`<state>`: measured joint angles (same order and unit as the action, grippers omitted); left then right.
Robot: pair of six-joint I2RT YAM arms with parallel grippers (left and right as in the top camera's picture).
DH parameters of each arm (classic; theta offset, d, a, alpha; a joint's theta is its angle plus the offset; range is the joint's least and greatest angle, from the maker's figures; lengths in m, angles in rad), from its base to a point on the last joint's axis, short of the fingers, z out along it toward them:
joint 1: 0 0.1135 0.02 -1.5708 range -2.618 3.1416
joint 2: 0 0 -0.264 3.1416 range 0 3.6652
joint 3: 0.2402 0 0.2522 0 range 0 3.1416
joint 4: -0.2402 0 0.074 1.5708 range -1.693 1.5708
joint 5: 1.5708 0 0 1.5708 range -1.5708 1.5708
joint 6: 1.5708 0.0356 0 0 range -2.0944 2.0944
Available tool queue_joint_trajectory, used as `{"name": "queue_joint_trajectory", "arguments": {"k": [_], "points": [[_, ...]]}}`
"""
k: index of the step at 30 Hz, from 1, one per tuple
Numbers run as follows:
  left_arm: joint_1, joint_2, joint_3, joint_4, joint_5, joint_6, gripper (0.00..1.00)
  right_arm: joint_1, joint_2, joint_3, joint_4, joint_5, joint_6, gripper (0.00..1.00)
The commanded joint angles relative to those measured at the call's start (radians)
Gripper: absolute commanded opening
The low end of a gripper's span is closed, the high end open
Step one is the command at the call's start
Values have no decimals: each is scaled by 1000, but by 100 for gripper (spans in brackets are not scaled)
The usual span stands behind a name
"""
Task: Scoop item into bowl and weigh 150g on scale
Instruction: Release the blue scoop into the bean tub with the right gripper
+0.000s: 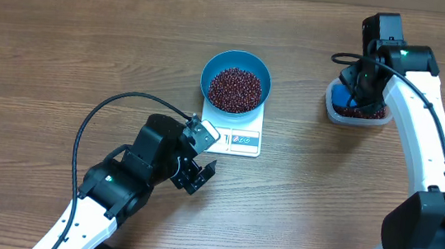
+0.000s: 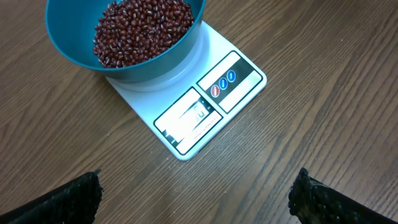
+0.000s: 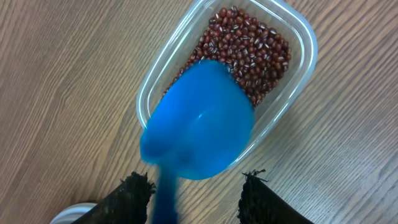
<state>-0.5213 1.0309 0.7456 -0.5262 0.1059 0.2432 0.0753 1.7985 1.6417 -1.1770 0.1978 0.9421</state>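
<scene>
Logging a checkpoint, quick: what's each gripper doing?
Left gripper: open, empty.
Right gripper: open, jaws apart around the handle of the blue scoop falling into the bean tub.

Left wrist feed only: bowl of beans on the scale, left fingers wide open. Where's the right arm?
Observer: Right gripper hangs over a clear tub, off to the right of the scale.
Operator: Scoop in it?
Observer: Blue scoop is falling into the tub. Its handle, blurred, runs between jaws that stand wider than it.
Operator: Tub empty?
Observer: No, beans show beyond the scoop's cup.
</scene>
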Motion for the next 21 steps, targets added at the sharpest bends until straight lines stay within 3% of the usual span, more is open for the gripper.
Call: {"name": "queue_joint_trajectory", "arguments": {"k": [1, 14, 18, 21], "points": [[6, 3, -4, 3, 18, 4, 100, -6, -6, -3, 1, 7, 5, 50], [6, 3, -4, 3, 18, 4, 100, -6, -6, -3, 3, 21, -29, 54], [6, 3, -4, 3, 18, 4, 100, -6, -6, -3, -6, 20, -128, 66], [6, 3, -4, 3, 18, 4, 100, -6, -6, 2, -43, 17, -257, 91]]}}
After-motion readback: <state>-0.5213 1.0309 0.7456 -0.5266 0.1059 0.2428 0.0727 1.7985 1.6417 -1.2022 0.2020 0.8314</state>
